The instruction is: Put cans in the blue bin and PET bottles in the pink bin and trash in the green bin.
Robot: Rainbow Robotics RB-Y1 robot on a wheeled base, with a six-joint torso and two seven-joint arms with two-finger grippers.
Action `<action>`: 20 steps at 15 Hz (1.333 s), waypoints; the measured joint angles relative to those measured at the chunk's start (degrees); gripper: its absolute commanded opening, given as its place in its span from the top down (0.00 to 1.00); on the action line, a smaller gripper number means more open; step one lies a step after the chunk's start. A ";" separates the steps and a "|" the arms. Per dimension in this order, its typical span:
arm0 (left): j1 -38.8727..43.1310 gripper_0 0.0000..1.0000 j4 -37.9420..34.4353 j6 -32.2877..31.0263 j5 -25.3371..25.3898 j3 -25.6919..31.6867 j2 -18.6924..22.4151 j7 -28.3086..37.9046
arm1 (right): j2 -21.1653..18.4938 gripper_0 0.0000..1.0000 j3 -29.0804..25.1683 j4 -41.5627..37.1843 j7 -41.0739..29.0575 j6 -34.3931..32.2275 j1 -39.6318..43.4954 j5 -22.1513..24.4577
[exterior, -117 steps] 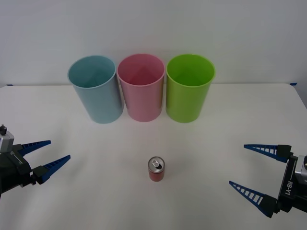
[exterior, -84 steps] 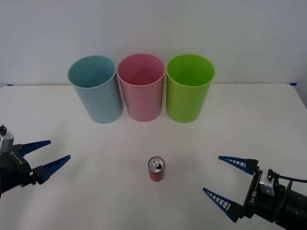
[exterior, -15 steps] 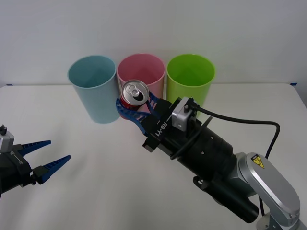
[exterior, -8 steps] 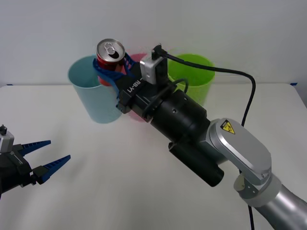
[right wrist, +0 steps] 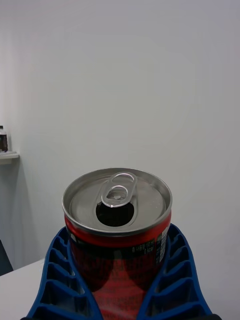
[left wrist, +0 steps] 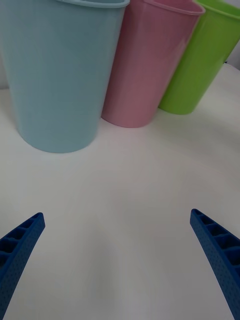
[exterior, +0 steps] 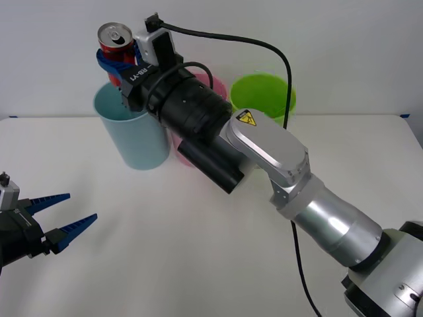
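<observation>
My right gripper is shut on the red can, holding it upright in the air just above the rim of the blue bin. In the right wrist view the can sits between the blue ribbed fingers, its silver top and pull tab facing up. The pink bin stands in the middle, mostly hidden behind my right arm, and the green bin is to its right. My left gripper stays open low at the table's left edge. No PET bottles or trash are visible on the table.
The three bins stand in a row at the back of the white table, against a white wall. My right arm reaches diagonally across the table's middle and right, with a black cable looping above it.
My right gripper came in from the right, took hold of the can on the table and lifted it up and left, from in front of the pink bin to above the blue bin.
</observation>
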 measured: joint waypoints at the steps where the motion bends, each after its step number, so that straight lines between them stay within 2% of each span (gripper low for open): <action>1: 0.00 0.00 0.00 0.00 0.00 0.00 0.00 0.00 | 1.02 1.00 0.00 3.21 -0.15 0.18 -2.22 -0.05; 6: 0.00 0.00 0.00 0.00 0.00 0.00 0.00 0.00 | 6.23 1.00 0.03 20.54 -0.94 1.31 -13.53 -0.61; 10: 0.00 0.00 0.00 0.00 0.00 0.00 0.00 0.00 | 7.54 1.00 2.33 28.92 -1.49 2.40 -17.77 -1.25; 13: 0.00 0.00 0.00 0.00 0.00 0.00 0.00 0.00 | 8.28 1.00 5.40 32.13 -2.25 4.38 -19.09 -2.74; 16: 0.00 0.00 0.00 0.00 0.00 0.00 0.00 0.00 | 8.57 1.00 8.13 32.66 -1.78 6.10 -19.79 -6.89; 20: 0.00 0.00 0.00 0.00 0.00 0.00 0.00 0.00 | 8.62 1.00 8.43 32.77 -1.64 7.39 -20.04 -7.26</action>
